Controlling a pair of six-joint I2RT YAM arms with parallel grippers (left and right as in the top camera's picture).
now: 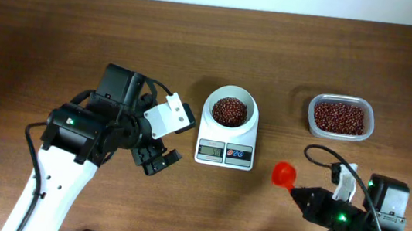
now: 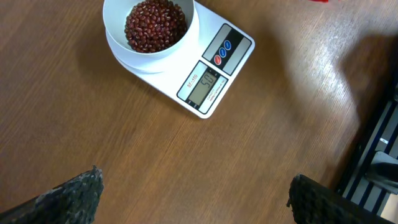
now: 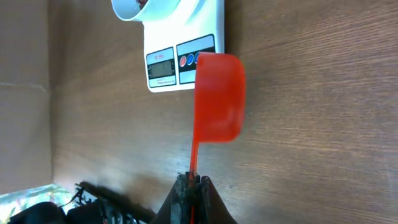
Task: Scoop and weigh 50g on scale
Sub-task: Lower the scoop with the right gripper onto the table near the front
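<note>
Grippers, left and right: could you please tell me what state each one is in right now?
Left gripper: open, holding nothing.
Right gripper: closed on the handle of the red plastic measuring scoop.

The scale (image 1: 225, 143) stood at the middle of the table (image 1: 60, 29). Its bowl (image 1: 232, 92) sat on top toward 12 o'clock with beans (image 1: 229, 112) in it, and its display faced 6. From the scale, the tub (image 1: 370, 122) lay between 2 and 3 o'clock, well apart. The scoop (image 1: 285, 173) hung at 4 o'clock, near the scale, its handle clamped in the right gripper (image 1: 302, 195). The left gripper (image 1: 156, 159) hung at 8 o'clock, nearby.
</note>
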